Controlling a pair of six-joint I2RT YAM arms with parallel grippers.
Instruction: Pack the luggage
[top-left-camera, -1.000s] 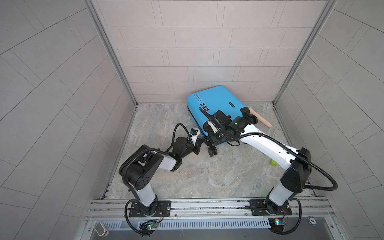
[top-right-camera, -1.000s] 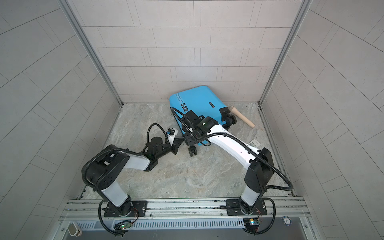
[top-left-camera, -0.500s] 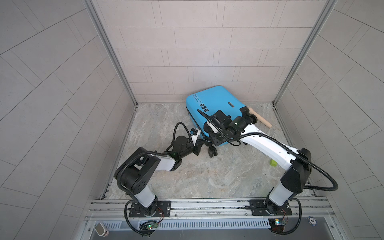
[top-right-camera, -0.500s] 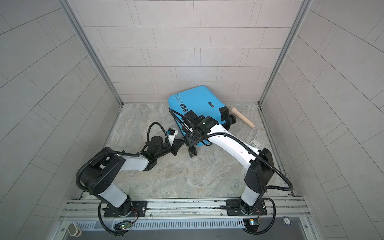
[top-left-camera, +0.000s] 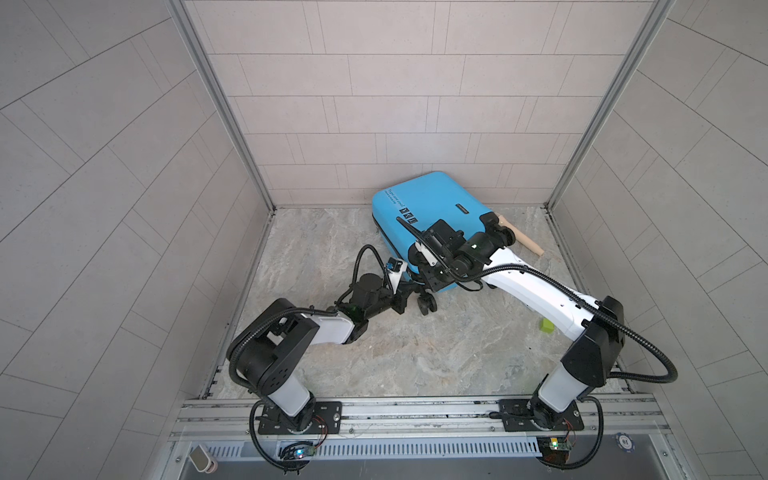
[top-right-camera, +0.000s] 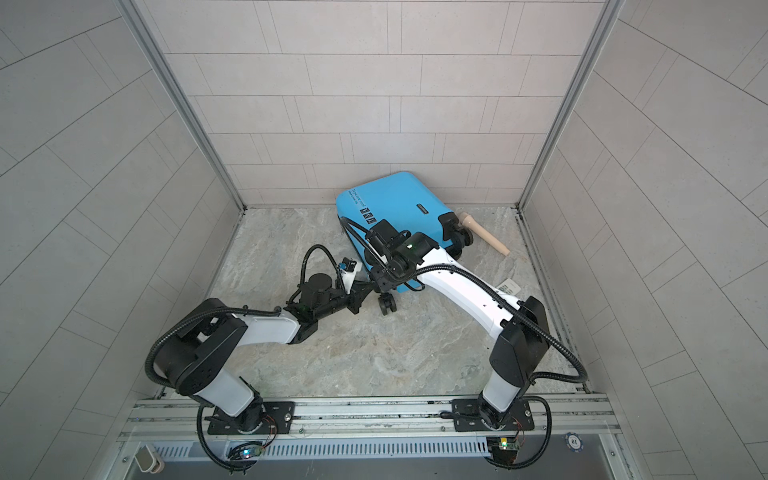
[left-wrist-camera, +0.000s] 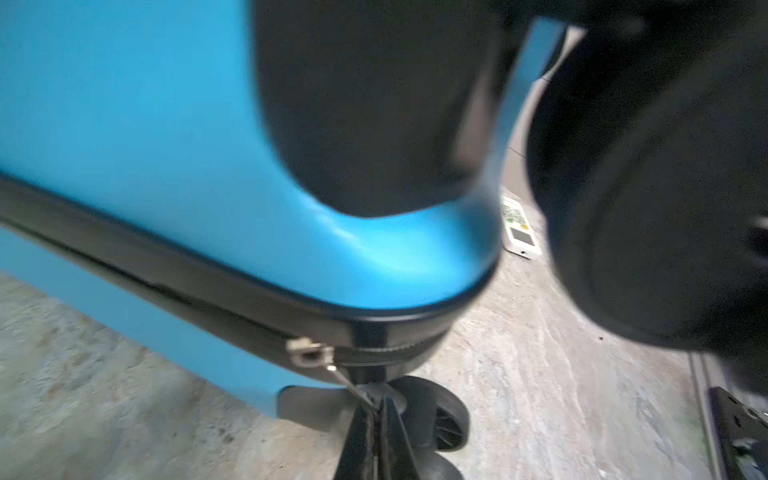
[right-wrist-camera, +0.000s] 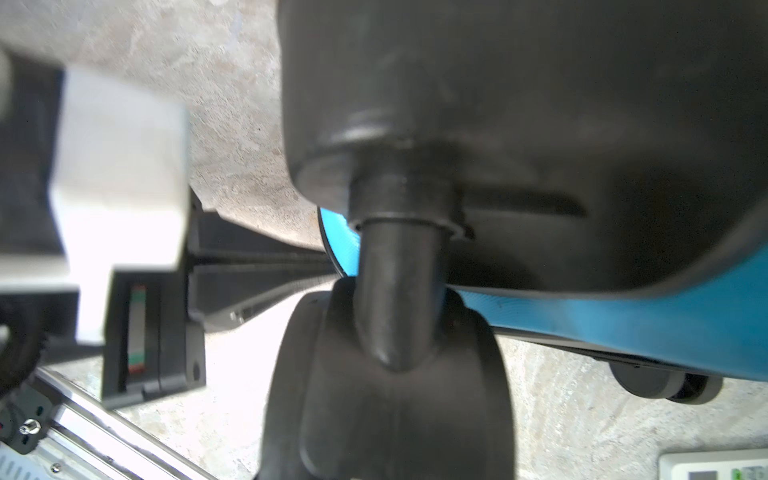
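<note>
Luggage (top-left-camera: 424, 199) lies flat at the back of the floor (top-left-camera: 415, 353), halves together, my left gripper (left-wrist-camera: 376, 409) pinched tight on its zipper pull (left-wrist-camera: 349, 384), I judge to draw the zipper round the corner, while my right gripper (top-left-camera: 432, 276) steadies by a wheel (right-wrist-camera: 386, 395), its grip unclear to me.

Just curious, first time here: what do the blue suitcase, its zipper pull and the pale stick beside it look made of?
The luggage: probably hard plastic, smooth, with a soft sheen on its rounded corner. The zipper pull: silvery metal, by its glint. The stick: likely bare wood, pale tan and matte, though too small to be sure.
</note>
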